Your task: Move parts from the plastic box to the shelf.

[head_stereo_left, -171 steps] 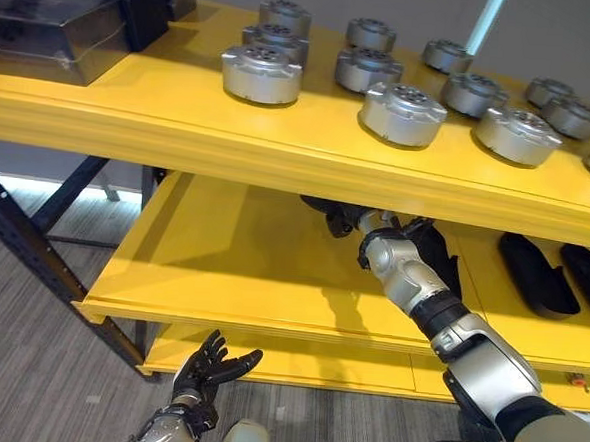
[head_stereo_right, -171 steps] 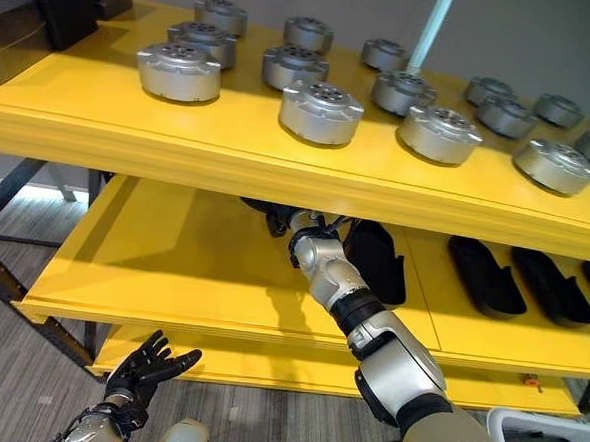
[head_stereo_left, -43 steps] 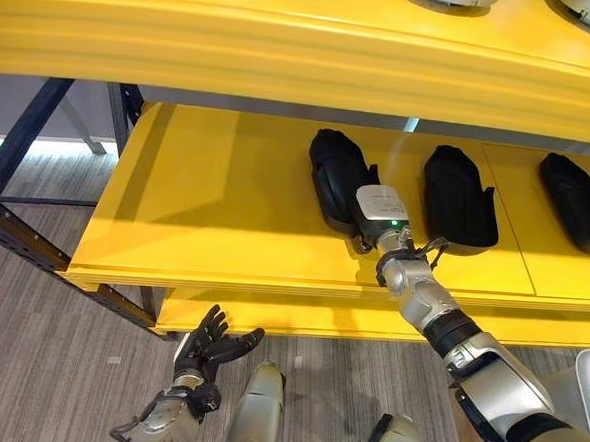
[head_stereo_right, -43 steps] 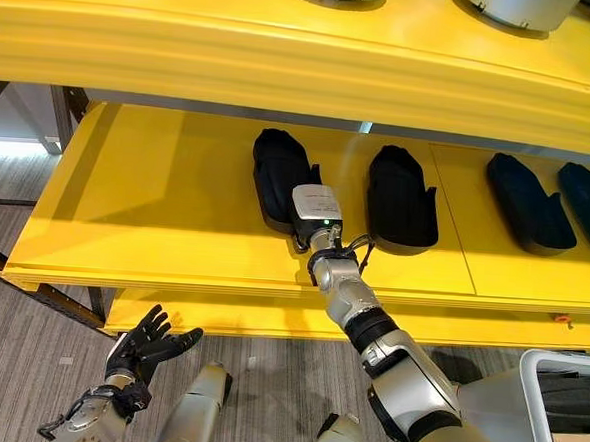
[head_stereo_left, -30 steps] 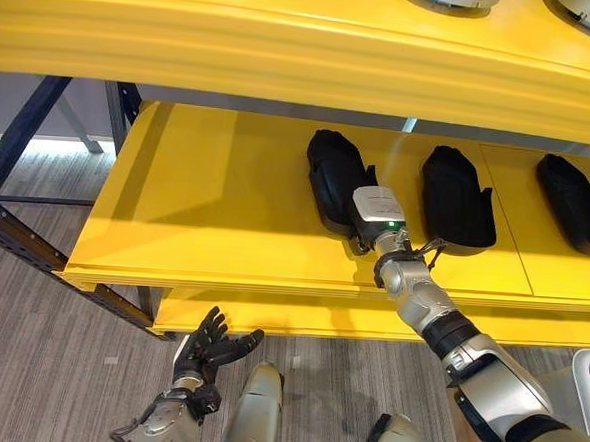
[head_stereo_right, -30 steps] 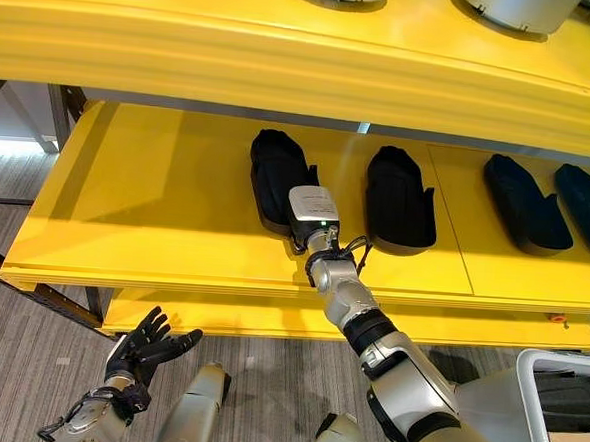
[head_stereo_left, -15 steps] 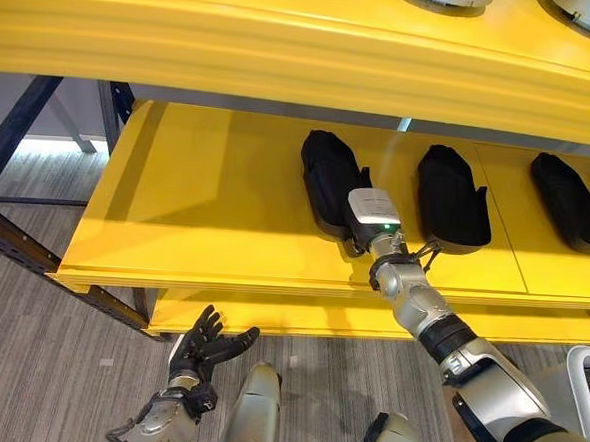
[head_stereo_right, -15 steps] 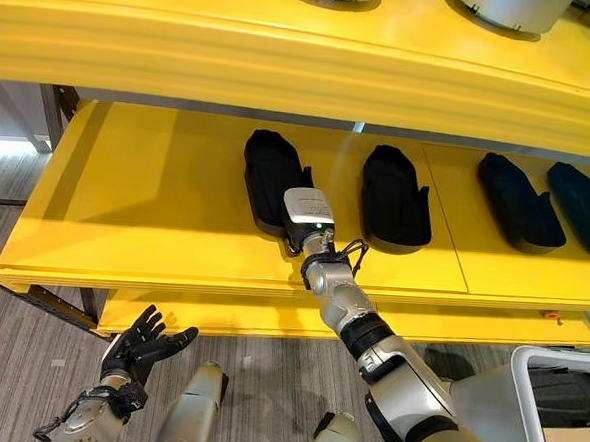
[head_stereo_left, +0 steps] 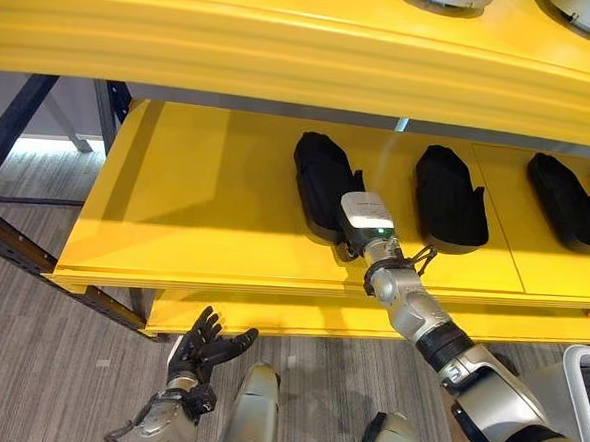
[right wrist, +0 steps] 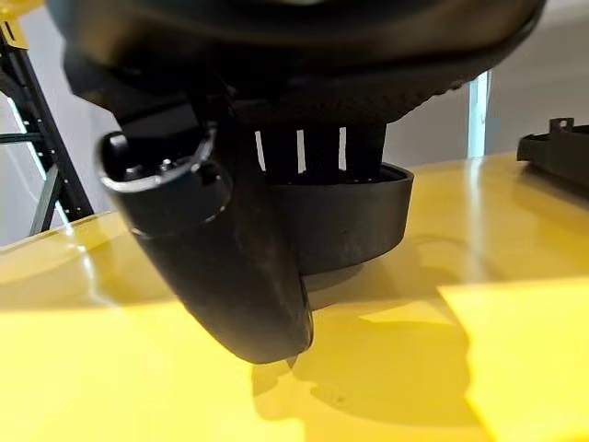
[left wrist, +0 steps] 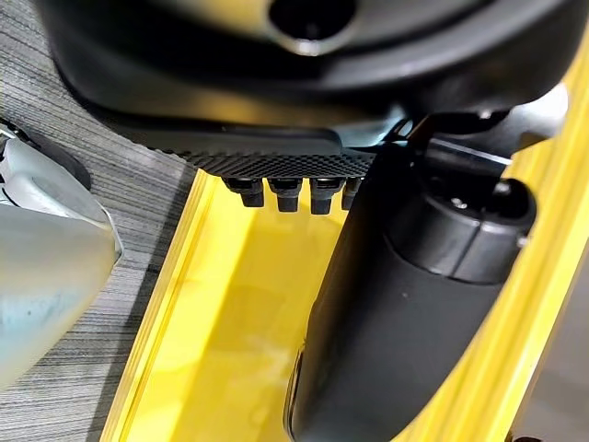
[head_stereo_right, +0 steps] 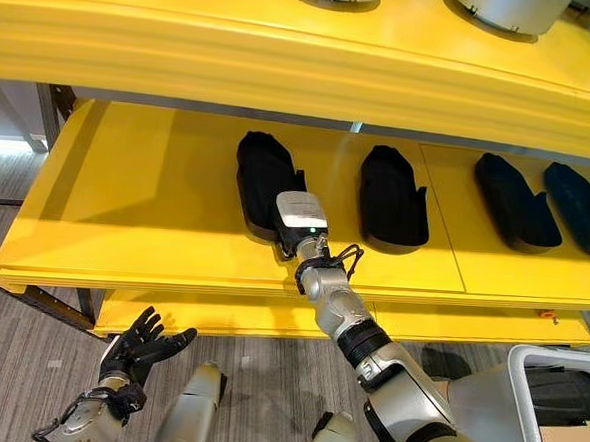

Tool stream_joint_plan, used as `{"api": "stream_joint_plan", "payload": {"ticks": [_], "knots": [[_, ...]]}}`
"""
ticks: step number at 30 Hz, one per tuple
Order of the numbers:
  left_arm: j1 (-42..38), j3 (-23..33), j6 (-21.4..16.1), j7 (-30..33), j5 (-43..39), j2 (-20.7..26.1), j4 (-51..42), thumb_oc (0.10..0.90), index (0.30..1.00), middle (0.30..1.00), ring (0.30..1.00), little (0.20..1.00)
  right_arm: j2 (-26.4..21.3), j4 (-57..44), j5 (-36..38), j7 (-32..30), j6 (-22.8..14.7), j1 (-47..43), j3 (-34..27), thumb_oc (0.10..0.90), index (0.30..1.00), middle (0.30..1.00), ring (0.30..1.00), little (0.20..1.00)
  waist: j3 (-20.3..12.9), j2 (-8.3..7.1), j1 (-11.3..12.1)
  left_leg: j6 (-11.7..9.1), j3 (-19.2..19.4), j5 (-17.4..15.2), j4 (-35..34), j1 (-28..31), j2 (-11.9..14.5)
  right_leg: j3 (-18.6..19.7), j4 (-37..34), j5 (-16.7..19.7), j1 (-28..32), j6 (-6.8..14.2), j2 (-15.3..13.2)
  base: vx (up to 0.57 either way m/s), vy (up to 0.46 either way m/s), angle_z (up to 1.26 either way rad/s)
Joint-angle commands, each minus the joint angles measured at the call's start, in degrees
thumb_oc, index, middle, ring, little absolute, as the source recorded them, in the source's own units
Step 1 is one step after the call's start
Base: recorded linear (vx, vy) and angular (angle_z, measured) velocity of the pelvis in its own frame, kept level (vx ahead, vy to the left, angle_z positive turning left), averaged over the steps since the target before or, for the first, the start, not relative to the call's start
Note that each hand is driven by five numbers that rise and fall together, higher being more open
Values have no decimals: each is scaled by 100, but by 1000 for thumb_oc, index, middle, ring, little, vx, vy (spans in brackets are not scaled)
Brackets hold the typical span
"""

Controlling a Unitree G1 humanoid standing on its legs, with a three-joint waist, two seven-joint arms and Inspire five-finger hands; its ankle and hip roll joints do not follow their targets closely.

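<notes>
Middle shelf (head_stereo_left: 205, 226): we count four black parts in a row. Leftmost black part (head_stereo_left: 320, 177) is held in the right hand (right wrist: 304, 129); next part (head_stereo_left: 449, 195) to its right, two more (head_stereo_left: 567, 203) toward the far right edge.

Top shelf (head_stereo_left: 285, 50) carries silver round pieces (head_stereo_right: 494, 5), cut off at the frame top.

Plastic box (head_stereo_right: 550, 397) shows at lower right, white rim, something dark inside; contents too unclear to count. So, our read: several parts placed, maybe more left in the box.

R hand: fingers reach over the leftmost part in its wrist view, thumb (right wrist: 212, 258) hanging down in front. It still grips the part; fingertips hidden behind the part.

L hand (head_stereo_left: 202, 346): low near the floor, fingers spread, holds nothing.

View differences: eye views give the whole row + box; R wrist view gives the part's rounded end held slightly above the shelf, close up. L wrist view shows a lower yellow shelf edge (left wrist: 156, 322) and grey floor (left wrist: 55, 120).
</notes>
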Motion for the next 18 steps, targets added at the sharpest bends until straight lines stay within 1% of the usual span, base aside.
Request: {"api": "stream_joint_plan", "payload": {"ticks": [1, 4, 5, 6, 7, 18], "knots": [[17, 120, -509, -52, 186, 114, -681, 900, 1000, 1000, 1000, 1000, 226, -377, 17, -45, -395, -269, 141, 400, 300, 300, 300, 300, -214, 11, 139, 268, -56, -67, -331, -3, 56, 105, 379, -444, 51, -350, 129, 0, 0, 0], [24, 121, -518, -53, 187, 122, -673, 900, 1000, 1000, 1000, 1000, 202, -296, 32, -59, -370, -307, 116, 400, 300, 300, 300, 300, -218, 1, 151, 268, -50, -69, -318, -16, 45, 117, 392, -446, 34, -348, 130, 0, 0, 0], [21, 127, -520, -48, 189, 127, -667, 900, 1000, 1000, 1000, 1000, 205, -246, 38, -66, -354, -320, 111, 504, 445, 445, 445, 445, -216, -1, 154, 267, -44, -70, -317, -19, 44, 126, 397, -441, 26, -343, 130, 0, 0, 0], [17, 130, -526, -41, 189, 132, -666, 900, 1000, 1000, 1000, 1000, 211, -196, 32, -50, -339, -328, 121, 643, 640, 640, 640, 640, -217, -4, 156, 265, -39, -69, -303, -29, 46, 126, 404, -444, 20, -346, 127, 0, 0, 0], [12, 138, -528, -38, 198, 136, -656, 900, 1000, 1000, 1000, 1000, 213, -164, 27, -61, -337, -342, 118, 900, 1000, 1000, 1000, 1000, -219, -6, 158, 266, -41, -71, -289, -41, 49, 129, 408, -444, 16, -347, 132, 0, 0, 0], [52, 163, -513, -38, 154, 104, -626, 900, 1000, 1000, 1000, 1000, 192, -212, 183, 60, -305, -447, 73, 900, 1000, 1000, 1000, 1000, -239, -48, 128, 247, -22, -55, -327, -19, 82, 162, 397, -433, -6, -360, 170, 1, -3, -1]]}}
